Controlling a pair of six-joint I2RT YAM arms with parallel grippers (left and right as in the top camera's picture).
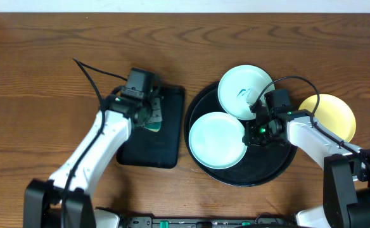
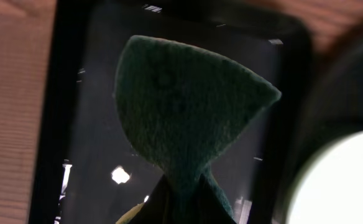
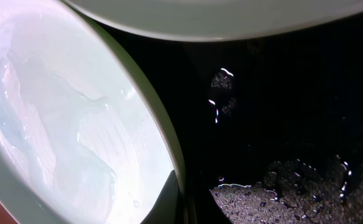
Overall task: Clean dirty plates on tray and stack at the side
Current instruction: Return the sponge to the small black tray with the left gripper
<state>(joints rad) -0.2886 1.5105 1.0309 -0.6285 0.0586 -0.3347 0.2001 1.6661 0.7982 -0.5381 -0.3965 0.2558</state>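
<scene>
Left jaws [image 1: 150, 117] pinch a green sponge [image 2: 188, 106] over the rectangular tray [image 1: 153, 152], left of the round tray [image 1: 267, 171]. Right jaws [image 1: 253, 128], closed, sit against the near plate [image 1: 216, 140] at its right rim; the scribbled plate [image 1: 239, 88] lies just behind.

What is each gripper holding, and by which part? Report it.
Left gripper: green scouring pad, pinched across its middle. Right gripper: shut at the rim of the nearer mint plate; hold cannot be told.

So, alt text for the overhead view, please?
Two robot arms at a table. The left gripper holds a green sponge over a rectangular tray; the right gripper is beside two mint plates on a round tray, a yellow plate outside.
</scene>
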